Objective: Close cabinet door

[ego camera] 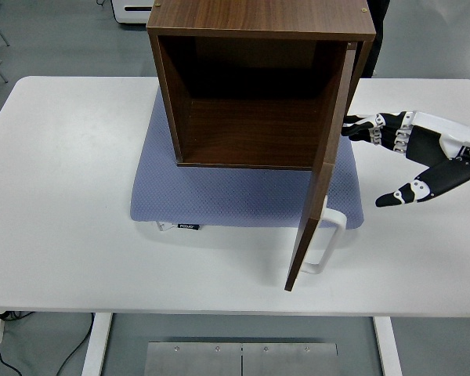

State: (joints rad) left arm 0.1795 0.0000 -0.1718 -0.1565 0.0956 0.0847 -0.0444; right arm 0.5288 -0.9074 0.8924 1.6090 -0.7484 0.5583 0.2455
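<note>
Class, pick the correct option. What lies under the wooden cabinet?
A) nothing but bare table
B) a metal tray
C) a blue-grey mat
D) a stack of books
C: the cabinet stands on a blue-grey mat spread over the white table.

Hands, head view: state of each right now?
Left hand: not in view.
Right hand: open, fingers spread, holding nothing, fingertips at the outer face of the cabinet door.

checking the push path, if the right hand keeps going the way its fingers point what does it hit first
The right hand points left, so it should first meet the outer face of the open cabinet door. Its fingertips look at or almost on it; contact is unclear.
</note>
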